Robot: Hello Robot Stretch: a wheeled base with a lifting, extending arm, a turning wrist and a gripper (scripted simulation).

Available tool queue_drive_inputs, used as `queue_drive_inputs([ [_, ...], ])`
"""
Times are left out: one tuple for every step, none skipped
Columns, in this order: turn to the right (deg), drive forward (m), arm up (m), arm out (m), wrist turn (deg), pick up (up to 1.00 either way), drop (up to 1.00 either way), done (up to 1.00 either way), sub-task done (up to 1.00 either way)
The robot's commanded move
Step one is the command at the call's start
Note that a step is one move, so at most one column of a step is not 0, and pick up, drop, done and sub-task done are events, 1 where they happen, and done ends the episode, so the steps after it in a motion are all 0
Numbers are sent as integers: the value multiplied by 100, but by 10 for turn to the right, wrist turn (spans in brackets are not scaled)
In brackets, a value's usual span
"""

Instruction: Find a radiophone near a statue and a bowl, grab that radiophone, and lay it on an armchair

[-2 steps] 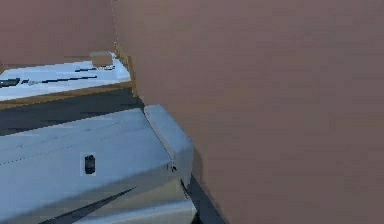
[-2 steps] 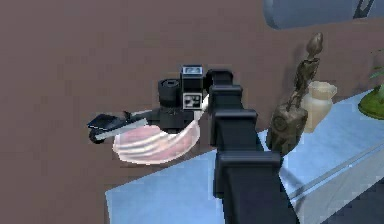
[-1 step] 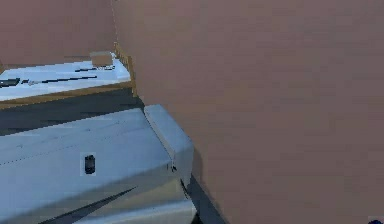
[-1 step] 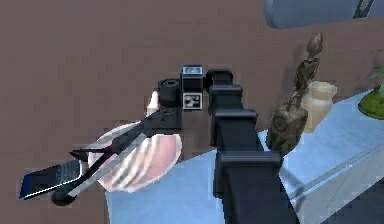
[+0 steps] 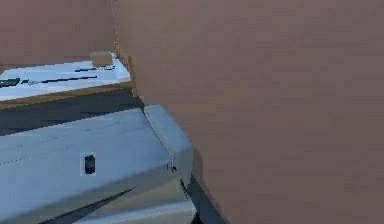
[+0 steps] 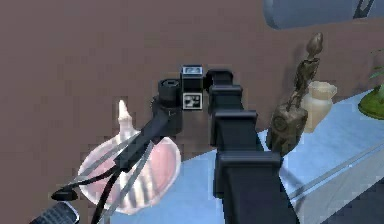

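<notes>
Arm side view: a dark arm (image 6: 240,150) reaches over a pale blue surface (image 6: 340,160) set against a brown wall (image 6: 80,50). Its hand (image 6: 90,182) points down and left. The thin fingers (image 6: 135,150) cross in front of a pink see-through bowl (image 6: 160,170) standing on the surface. Whether the hand grips anything, or how wide it is, cannot be told. A dark rounded thing (image 6: 55,212), possibly the radiophone, lies at the bottom left corner near the fingertips. Right of the arm stand a brown statue (image 6: 295,105) and a cream cup (image 6: 320,105). Forward view: a grey-blue top (image 5: 60,150) beside the wall, and a wooden-framed white bed (image 5: 80,93) beyond it.
</notes>
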Motion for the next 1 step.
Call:
queue_drive_inputs([
  [0, 0, 0, -20, 0, 0, 0, 0, 0],
])
